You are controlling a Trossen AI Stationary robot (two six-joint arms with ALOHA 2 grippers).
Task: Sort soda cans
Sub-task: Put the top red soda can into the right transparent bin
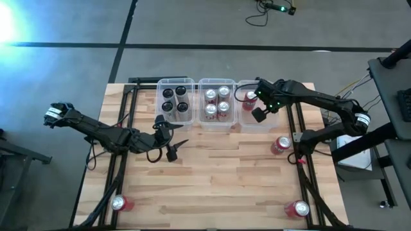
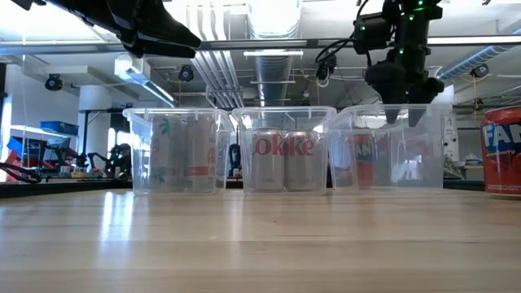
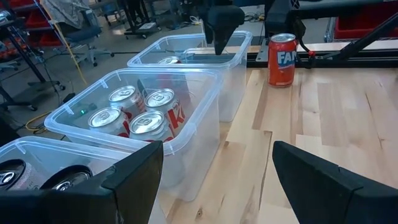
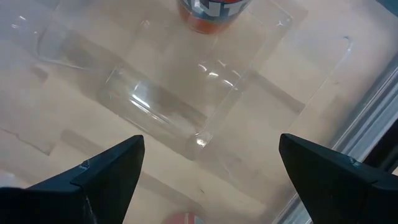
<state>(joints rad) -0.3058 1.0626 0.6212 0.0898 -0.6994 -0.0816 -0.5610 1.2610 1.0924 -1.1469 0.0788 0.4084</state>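
Right gripper (image 1: 259,106), fingers apart and empty, hangs over clear rectangular plastic bin (image 1: 264,124) holding one red metal soda can (image 1: 249,97), likely just released there; left gripper (image 1: 168,136) waits open mid-table

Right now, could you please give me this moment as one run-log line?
black bin: four cans | silver bin: four | red bin: one | loose red cans: three | right gripper: open over red bin | left gripper: open, empty

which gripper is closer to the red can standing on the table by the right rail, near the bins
Right. The right gripper hangs over the right-hand bin, just up-table from that red can. The left gripper is across the table, below the black-can bin.
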